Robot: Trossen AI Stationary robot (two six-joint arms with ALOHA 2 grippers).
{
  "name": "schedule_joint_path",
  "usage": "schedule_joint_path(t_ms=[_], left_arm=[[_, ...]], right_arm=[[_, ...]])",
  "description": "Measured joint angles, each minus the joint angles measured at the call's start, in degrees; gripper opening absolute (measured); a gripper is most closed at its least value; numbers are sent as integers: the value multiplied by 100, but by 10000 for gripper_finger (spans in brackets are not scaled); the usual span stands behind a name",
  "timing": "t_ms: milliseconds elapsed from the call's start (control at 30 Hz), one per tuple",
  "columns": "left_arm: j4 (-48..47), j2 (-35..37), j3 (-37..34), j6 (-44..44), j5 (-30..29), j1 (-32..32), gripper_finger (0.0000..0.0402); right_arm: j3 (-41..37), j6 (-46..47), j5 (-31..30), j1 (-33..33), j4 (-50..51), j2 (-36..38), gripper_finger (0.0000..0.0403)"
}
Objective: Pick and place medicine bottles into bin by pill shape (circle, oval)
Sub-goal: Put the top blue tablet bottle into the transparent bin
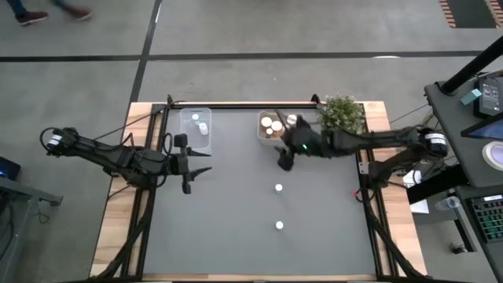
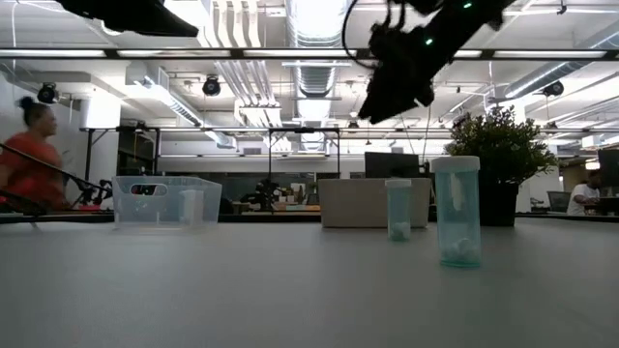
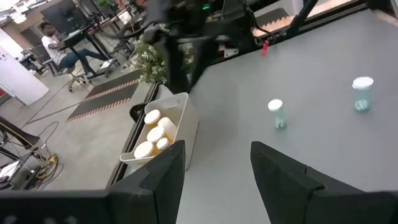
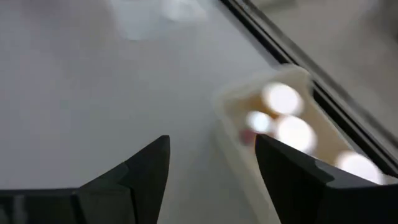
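Your right gripper (image 1: pixel 284 161) hangs open and empty just beside the white bin (image 1: pixel 273 126) holding orange bottles, probably fresh off a drop. Two pale bottles (image 1: pixel 278 188) wait mid-table, well apart. Left gripper (image 1: pixel 189 167) idles open by the clear bin (image 1: pixel 196 128), holding nothing.

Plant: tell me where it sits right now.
In the high view the plant stands at the table's far right corner, just right of the bin holding white-capped bottles, with the right arm reaching in beside it.
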State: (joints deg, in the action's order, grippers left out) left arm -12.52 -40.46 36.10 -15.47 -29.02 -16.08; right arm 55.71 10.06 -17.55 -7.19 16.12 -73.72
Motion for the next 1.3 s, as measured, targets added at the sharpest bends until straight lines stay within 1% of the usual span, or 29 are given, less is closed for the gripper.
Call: schedule_joint_path(t_ms=[67, 200, 300, 367, 500, 567, 633, 800, 967, 1133, 1233, 1300], left_arm=[[277, -155, 0, 14, 0, 0, 168], [1136, -584, 1, -4, 1, 0, 168], [1918, -992, 39, -14, 2, 0, 168], [2474, -1276, 39, -12, 0, 0, 168], [3702, -1868, 42, -15, 2, 0, 168], [4272, -2157, 43, -43, 2, 4, 168], [4597, -2449, 124, -95, 3, 54, 168], [4800, -3072, 551, 151, 4, 204, 168], [4786, -3679, 1024, 493, 9, 327, 168], [4728, -4280, 1528, 898, 25, 390, 168], [4335, -4591, 1864, 1230, 94, 406, 168], [3749, -4763, 2144, 1655, 207, 431, 168]], right_arm=[[-392, -299, 4, 332, -580, 261, 229], [-1212, -949, 11, 867, -1720, 829, 226], [-1810, -1514, 35, 1151, -2554, 1294, 224], [-2172, -1848, 260, 1225, -3059, 1642, 224], [-2714, -2272, 815, 1221, -3662, 2306, 224], [-2869, -2417, 889, 1224, -3694, 2625, 224], [-3008, -2429, 899, 1223, -3706, 2933, 224], [-3458, -2270, 1178, 1256, -3959, 3492, 224], [-4041, -2168, 1190, 1295, -4527, 3827, 224], [-4206, -2041, 1210, 1301, -4642, 4041, 224], [-4199, -2041, 1354, 1377, -4621, 4108, 224], [-4167, -2062, 1358, 1467, -4570, 4114, 224]])
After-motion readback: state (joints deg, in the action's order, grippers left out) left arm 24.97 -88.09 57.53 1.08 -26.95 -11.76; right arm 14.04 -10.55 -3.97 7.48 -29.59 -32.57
